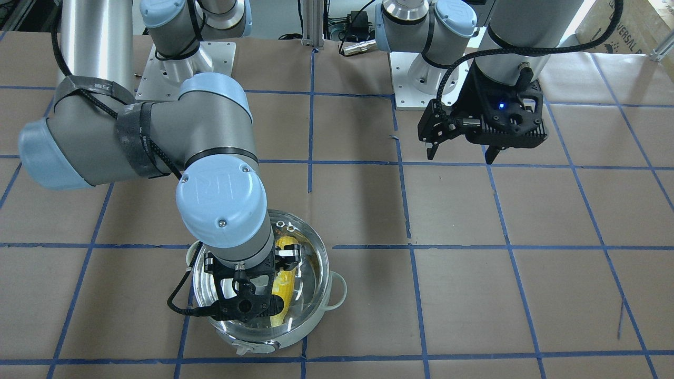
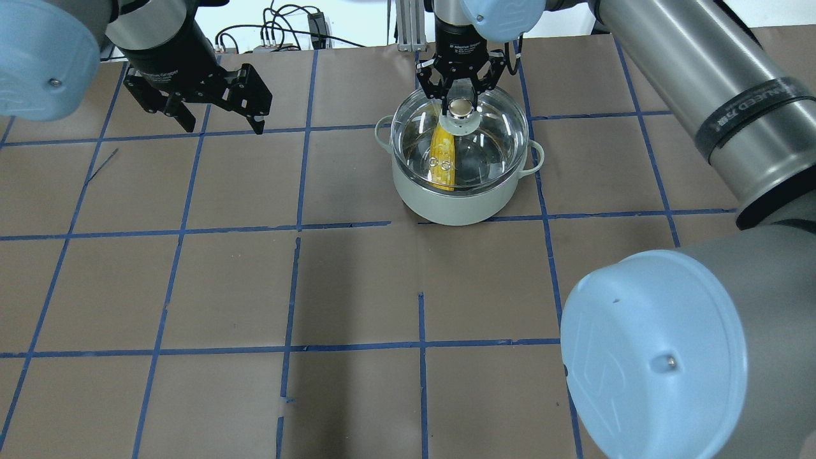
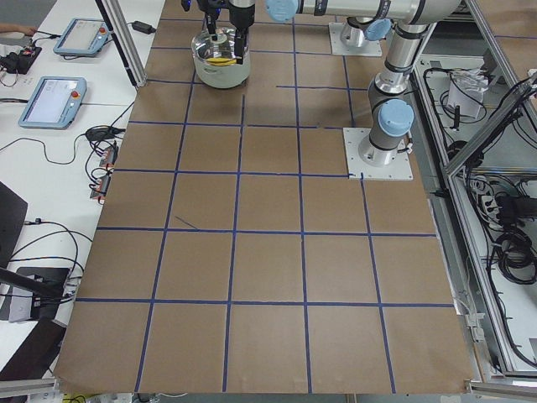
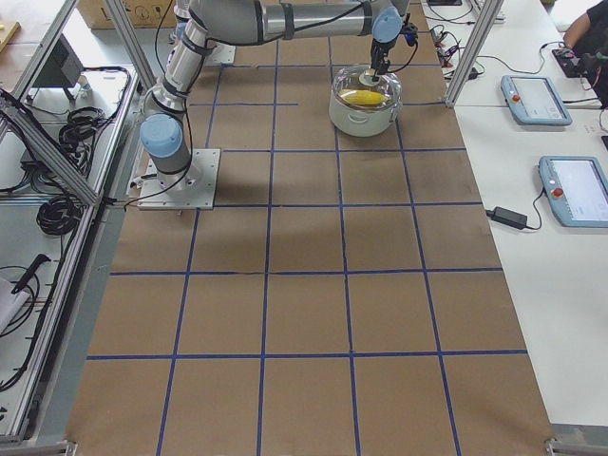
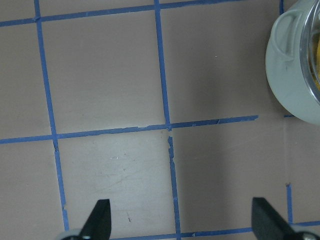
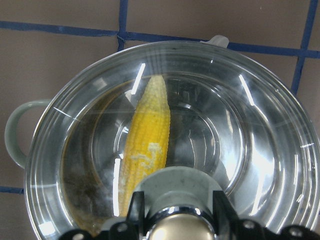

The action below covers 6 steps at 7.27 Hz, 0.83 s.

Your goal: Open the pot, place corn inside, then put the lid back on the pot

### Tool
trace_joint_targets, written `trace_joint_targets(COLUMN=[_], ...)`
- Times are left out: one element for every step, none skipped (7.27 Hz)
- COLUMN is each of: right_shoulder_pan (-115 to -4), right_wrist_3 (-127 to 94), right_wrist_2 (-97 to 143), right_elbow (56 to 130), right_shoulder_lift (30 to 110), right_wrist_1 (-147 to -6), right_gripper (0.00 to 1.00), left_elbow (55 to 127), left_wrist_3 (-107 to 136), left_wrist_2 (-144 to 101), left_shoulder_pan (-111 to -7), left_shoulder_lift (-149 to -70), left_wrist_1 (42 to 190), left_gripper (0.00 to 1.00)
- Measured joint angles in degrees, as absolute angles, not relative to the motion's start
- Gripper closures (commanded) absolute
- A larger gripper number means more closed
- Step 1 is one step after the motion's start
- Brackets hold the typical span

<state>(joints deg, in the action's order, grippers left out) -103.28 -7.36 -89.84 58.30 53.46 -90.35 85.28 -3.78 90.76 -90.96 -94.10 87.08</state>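
The pot [image 2: 459, 204] stands on the brown table, pale-bodied with two loop handles. The yellow corn [image 2: 443, 153] lies inside it, seen through the glass. The clear lid [image 2: 491, 140] sits on the pot's rim. My right gripper [image 2: 462, 105] is above the pot, shut on the lid's centre knob [image 6: 180, 232]; the right wrist view shows the corn [image 6: 147, 145] under the lid [image 6: 240, 125]. My left gripper [image 2: 224, 127] is open and empty above the table, well to the pot's left. In the left wrist view the pot [image 5: 290, 75] shows at the upper right.
The table is brown paper with a blue tape grid [image 2: 296, 226]. The arms' white base plates [image 1: 184, 68] stand at the robot's side. Operator tablets [image 3: 54, 101] lie on a side bench beyond the table's edge.
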Motion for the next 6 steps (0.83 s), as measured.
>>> trace_joint_targets(right_shoulder_pan=[-103.3, -103.3, -103.3, -103.3, -103.3, -103.3], right_wrist_3=[-7.3, -7.3, -7.3, -7.3, -7.3, -7.3], right_wrist_2=[-89.8, -89.8, -89.8, -89.8, -89.8, -89.8], right_elbow=[58.3, 58.3, 58.3, 58.3, 58.3, 58.3], right_shoulder_lift=[53.4, 53.3, 53.2, 53.1, 53.1, 53.1], right_wrist_1=[-90.4, -90.4, -90.4, -90.4, -90.4, -90.4], right_gripper=[0.63, 0.63, 0.63, 0.63, 0.61, 0.61], left_elbow=[85.3, 85.3, 85.3, 85.3, 85.3, 85.3], left_wrist_3=[-3.8, -3.8, -3.7, -3.6, -3.4, -3.4], left_wrist_2=[90.8, 90.8, 90.7, 90.5, 90.5, 90.5], left_shoulder_pan=[-91.0, -91.0, -91.0, -91.0, -91.0, -91.0], left_shoulder_lift=[-94.1, -94.1, -94.0, -94.0, -94.0, -93.9], left_wrist_1=[87.1, 87.1, 87.1, 87.2, 87.2, 87.2], left_gripper=[0.00, 0.00, 0.00, 0.00, 0.00, 0.00])
